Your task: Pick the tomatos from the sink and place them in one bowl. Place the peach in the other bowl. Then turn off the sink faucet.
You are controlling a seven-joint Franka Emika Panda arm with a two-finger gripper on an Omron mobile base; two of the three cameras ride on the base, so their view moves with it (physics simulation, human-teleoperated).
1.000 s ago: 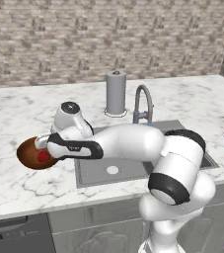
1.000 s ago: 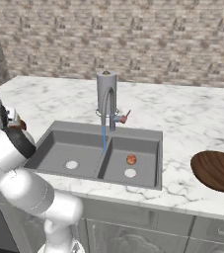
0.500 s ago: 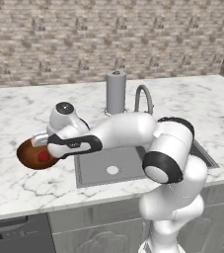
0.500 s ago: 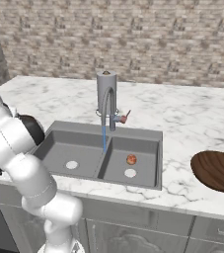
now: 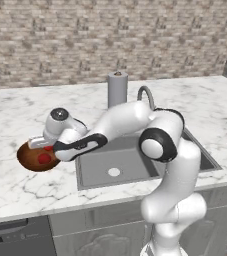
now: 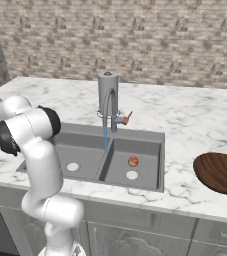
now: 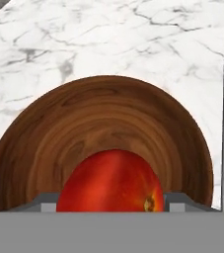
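The tool (image 5: 46,148) holds an apple (image 7: 111,181) over the wooden bowl (image 7: 44,128) at lower left. Dropped high, it could bounce onto the worktop (image 5: 15,112).

A white marble tabletop (image 5: 15,190) carries one wooden bowl (image 5: 27,156) left of the sink (image 6: 150,137), another bowl (image 6: 220,172) right, and a grey cylinder (image 5: 117,87) behind.
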